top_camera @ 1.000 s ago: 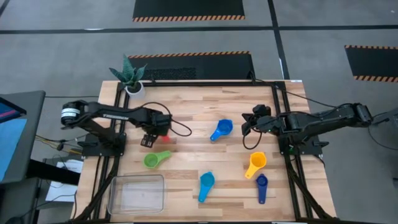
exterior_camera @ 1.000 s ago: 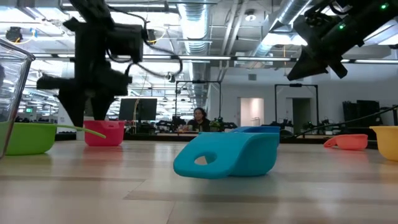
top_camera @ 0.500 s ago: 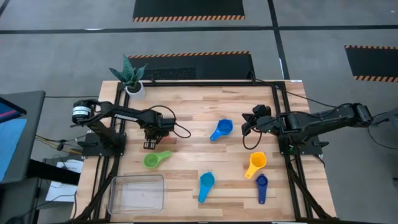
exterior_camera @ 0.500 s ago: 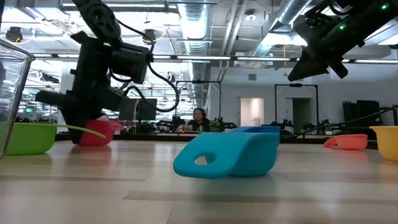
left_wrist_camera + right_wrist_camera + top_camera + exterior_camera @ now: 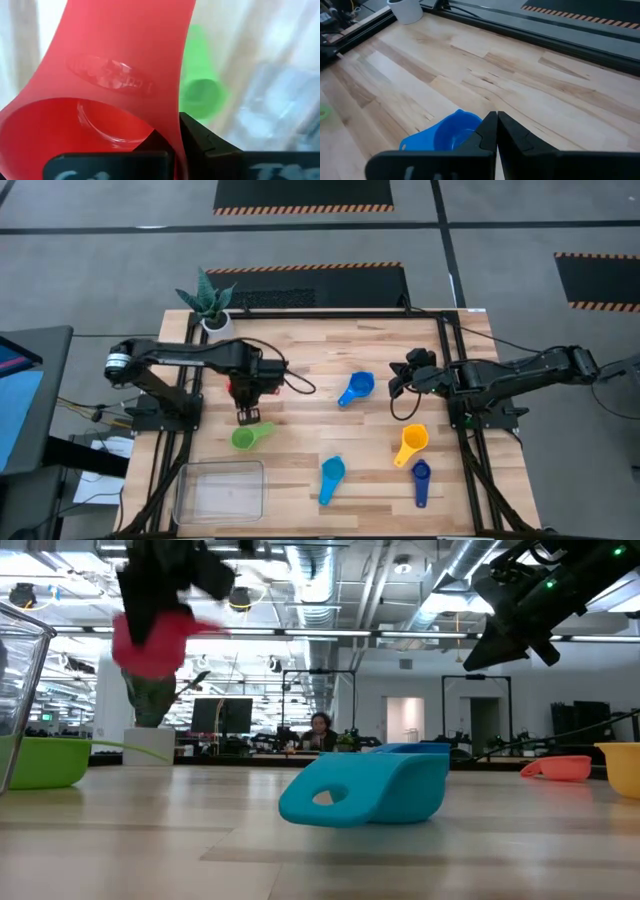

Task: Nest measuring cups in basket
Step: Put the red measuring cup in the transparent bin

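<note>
— While the left gripper (image 5: 243, 412) has the red cup (image 5: 150, 640) pinched aloft, just past the green cup (image 5: 246, 438), it should clear that, then lower into the basket (image 5: 221, 489).
— Right gripper (image 5: 397, 379)'s pressed together, idle by the medium blue cup (image 5: 355, 389).

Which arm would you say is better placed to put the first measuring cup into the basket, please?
Left. Its gripper is already shut on the red cup, lifted clear of the table, and the clear basket lies on its side. The right gripper hovers empty near the medium blue cup.
</note>
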Available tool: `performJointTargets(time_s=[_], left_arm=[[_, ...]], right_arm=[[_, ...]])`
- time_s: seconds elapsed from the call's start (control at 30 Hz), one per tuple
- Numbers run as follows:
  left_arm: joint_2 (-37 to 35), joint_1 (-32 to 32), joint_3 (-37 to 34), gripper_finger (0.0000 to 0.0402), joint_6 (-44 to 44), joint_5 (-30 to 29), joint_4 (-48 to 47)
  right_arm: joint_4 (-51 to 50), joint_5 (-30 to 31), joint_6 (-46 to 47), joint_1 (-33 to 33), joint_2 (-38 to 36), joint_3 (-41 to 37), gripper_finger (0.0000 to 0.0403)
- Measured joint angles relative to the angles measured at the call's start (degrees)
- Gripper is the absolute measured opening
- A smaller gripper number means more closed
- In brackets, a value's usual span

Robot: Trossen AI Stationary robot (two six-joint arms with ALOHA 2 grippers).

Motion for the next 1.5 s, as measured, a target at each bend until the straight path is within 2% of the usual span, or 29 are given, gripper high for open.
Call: performJointTargets(time_s=[0.13,0.27,0.43,0.53,0.67,0.83,1.0,1.17,1.27,1.43,1.5], left_arm=[[-1.8,-8.1,4.3,0.0001,-11.4,4.1,-2.6],[-3.8,-18.9,4.7,0.0,-28.1,5.1,-0.9],[-4.1,-34.1,4.7,0.0,-47.1,0.0,5.7],[-3.6,-42.3,4.7,0.0,-56.3,-5.6,11.0],[-1.5,-51.6,4.7,0.0,-64.0,-12.0,12.5],[4.2,-60.2,4.7,0.0,-70.2,-12.5,13.1],[10.3,-64.0,4.6,0.0,-71.4,-15.8,14.7],[15.7,-63.7,4.6,0.0,-60.7,-16.2,14.2],[18.2,-63.0,4.6,0.0,-57.9,-16.6,14.2],[21.0,-60.8,4.6,0.0,-63.1,-16.3,14.4],[21.6,-59.4,4.6,0.0,-65.6,-14.3,14.5]], right_arm=[[0.0,-0.1,0.0,0.0,0.0,0.0,0.0036],[0.0,-0.1,-0.3,0.0,0.0,0.0,0.0036],[0.0,-1.1,-0.3,0.0,0.0,0.0,0.0036],[0.0,-1.7,-0.3,0.1,0.0,0.0,0.0036],[0.0,-1.7,-0.4,0.1,0.0,0.0,0.0036],[0.0,-2.0,0.5,0.1,0.0,0.0,0.0036],[0.0,-2.6,3.0,0.1,0.0,0.0,0.0036],[0.1,-3.2,4.2,0.2,0.0,0.0,0.0036],[0.1,-3.6,5.4,0.5,0.0,0.0,0.0036],[0.1,-4.7,5.6,1.4,0.0,0.0,0.0036],[0.0,-4.7,5.6,1.9,0.0,0.0,0.0036]])
